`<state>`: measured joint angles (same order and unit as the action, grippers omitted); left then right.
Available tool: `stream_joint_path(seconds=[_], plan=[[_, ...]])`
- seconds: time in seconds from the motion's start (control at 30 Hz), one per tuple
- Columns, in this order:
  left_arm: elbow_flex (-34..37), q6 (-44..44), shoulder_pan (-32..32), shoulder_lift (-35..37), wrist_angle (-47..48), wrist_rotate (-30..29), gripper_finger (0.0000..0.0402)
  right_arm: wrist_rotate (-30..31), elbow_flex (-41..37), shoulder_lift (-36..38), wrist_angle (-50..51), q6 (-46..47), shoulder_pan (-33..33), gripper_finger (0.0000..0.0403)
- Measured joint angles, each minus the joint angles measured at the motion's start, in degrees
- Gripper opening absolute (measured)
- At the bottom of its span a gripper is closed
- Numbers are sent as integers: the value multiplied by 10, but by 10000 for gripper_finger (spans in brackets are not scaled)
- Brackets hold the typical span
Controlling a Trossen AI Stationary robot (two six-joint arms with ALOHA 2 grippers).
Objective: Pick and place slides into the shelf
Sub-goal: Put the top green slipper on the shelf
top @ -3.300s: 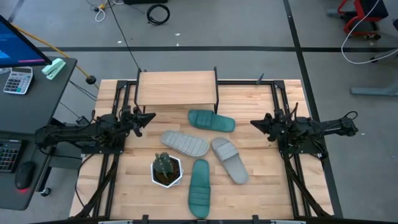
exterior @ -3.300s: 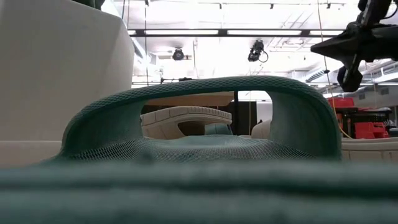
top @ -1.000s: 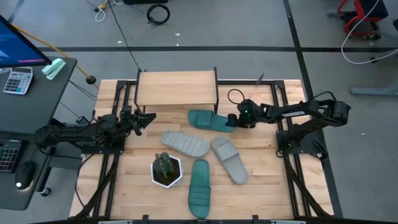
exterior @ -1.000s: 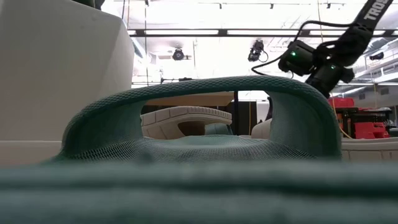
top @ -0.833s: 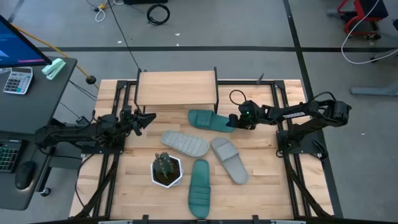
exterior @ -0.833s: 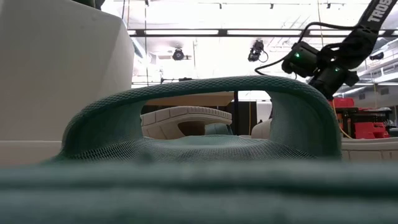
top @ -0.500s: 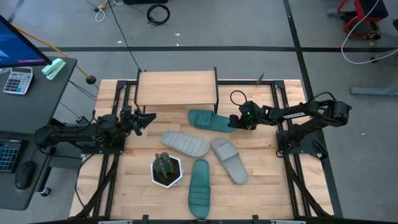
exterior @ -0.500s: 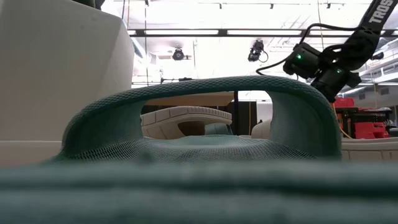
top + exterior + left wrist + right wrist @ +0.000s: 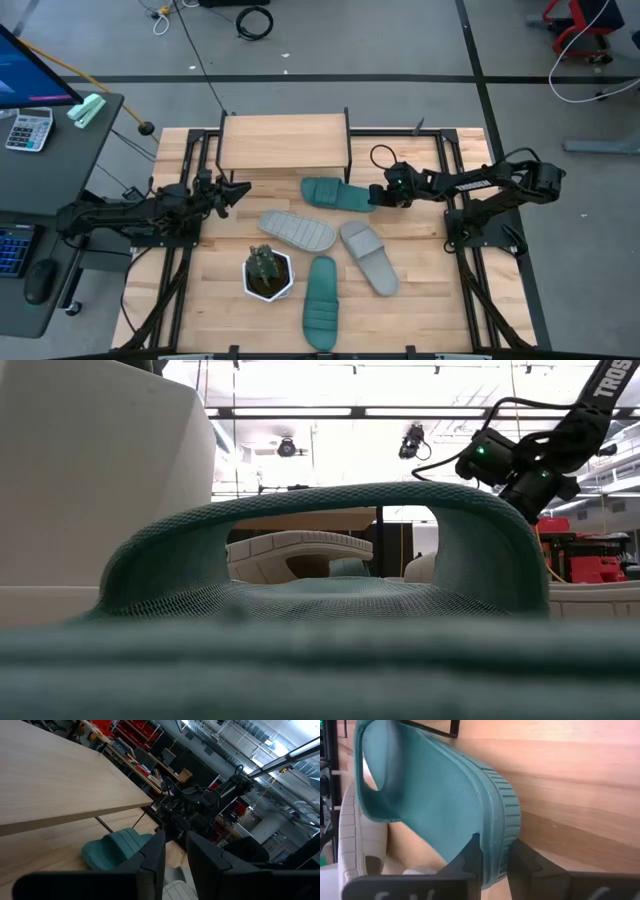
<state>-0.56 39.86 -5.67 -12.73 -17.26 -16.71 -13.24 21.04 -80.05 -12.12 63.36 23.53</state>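
Four slides lie on the table below the shelf (image 9: 285, 143): a teal one (image 9: 338, 194) close to the shelf, two grey ones (image 9: 297, 230) (image 9: 368, 257), and a second teal one (image 9: 321, 298) by the near edge. My right gripper (image 9: 377, 196) reaches in from the right and is shut on the far teal slide (image 9: 445, 795). In the low view the near teal slide's strap (image 9: 320, 530) hides its fingers. My left gripper (image 9: 243, 187) waits at the table's left, holding nothing, its fingers a narrow gap apart (image 9: 176, 836). My right gripper (image 9: 494, 841) pinches the far teal slide at its heel end (image 9: 496, 862), the end away from the strap. One finger (image 9: 471, 857) lies on the footbed side and the other (image 9: 518, 860) on the ribbed outer side. It comes from the table's right, slanting down. The slide lies flat on the table.
A small plant in a white pot (image 9: 268, 274) stands left of the near teal slide and fills the low view's left side (image 9: 100, 490). The shelf's black legs (image 9: 349, 160) stand just beyond the held slide. A desk with a calculator (image 9: 28, 128) sits off the table's left.
My right gripper has moved a long way down to the far teal slide's heel end and is still moving. The other slides, the plant and my left arm stay where they were.
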Motion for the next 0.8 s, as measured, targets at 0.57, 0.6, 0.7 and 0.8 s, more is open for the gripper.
stream_joint_path(seconds=[0.57, 0.6, 0.7, 0.8], plan=[[0, 0, 0, 0, 0, 0, 78, -51, 10, 169, 123, 5, -32, 58], [0, 0, 0, 0, 0, 0, 79, -49, 10, 186, 133, 5, -32, 58], [0, 0, 0, 0, 1, 0, 79, -46, 10, 234, 155, 4, -32, 58], [0, -1, 0, 0, 1, 0, 76, -41, 10, 277, 173, 8, -32, 58]])
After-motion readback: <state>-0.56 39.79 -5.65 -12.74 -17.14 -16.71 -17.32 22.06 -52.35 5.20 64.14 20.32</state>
